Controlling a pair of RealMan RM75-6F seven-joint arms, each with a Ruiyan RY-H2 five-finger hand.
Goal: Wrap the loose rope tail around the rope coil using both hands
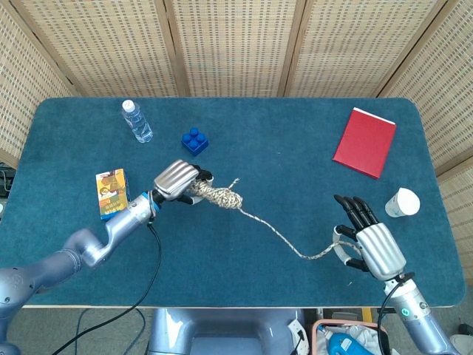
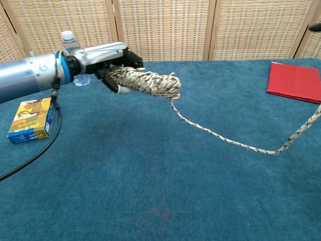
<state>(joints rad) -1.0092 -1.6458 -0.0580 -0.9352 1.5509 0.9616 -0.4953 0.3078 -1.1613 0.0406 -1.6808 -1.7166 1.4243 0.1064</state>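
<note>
Speckled beige-and-brown rope coil (image 2: 148, 83) is gripped at one end by the closed left hand (image 1: 176, 182), lifted above the blue table (image 1: 281, 170). Its loose rope tail (image 1: 275, 235) is held by the right hand (image 1: 375, 248), fingers extended.
</note>
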